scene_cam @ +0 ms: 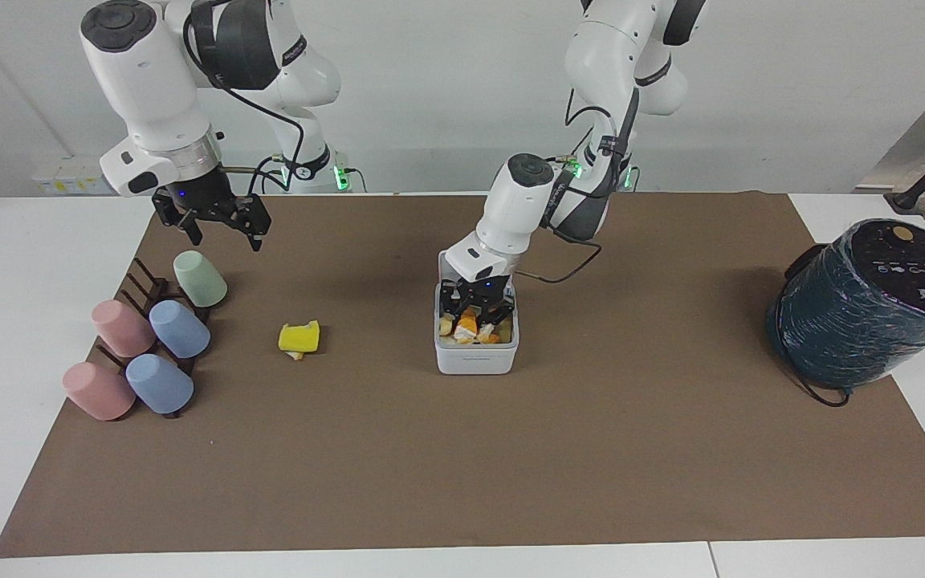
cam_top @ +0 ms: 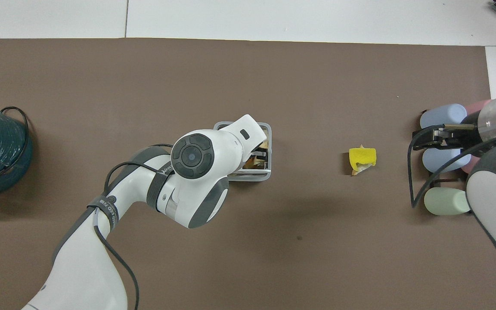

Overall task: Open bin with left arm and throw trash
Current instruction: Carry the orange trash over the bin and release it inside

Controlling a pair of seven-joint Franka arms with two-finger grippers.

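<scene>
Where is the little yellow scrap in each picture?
Facing view: the yellow scrap lies on the brown mat, between the white bin and the cups.
Overhead view: the yellow scrap lies on the mat, again between the bin and the cups.
Shared landmark: the white bin in the middle of the mat.

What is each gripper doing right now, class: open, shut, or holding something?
Left gripper: down in the open bin, around an orange scrap; grip cannot be told.
Right gripper: open, empty, waiting above the green cup.
</scene>
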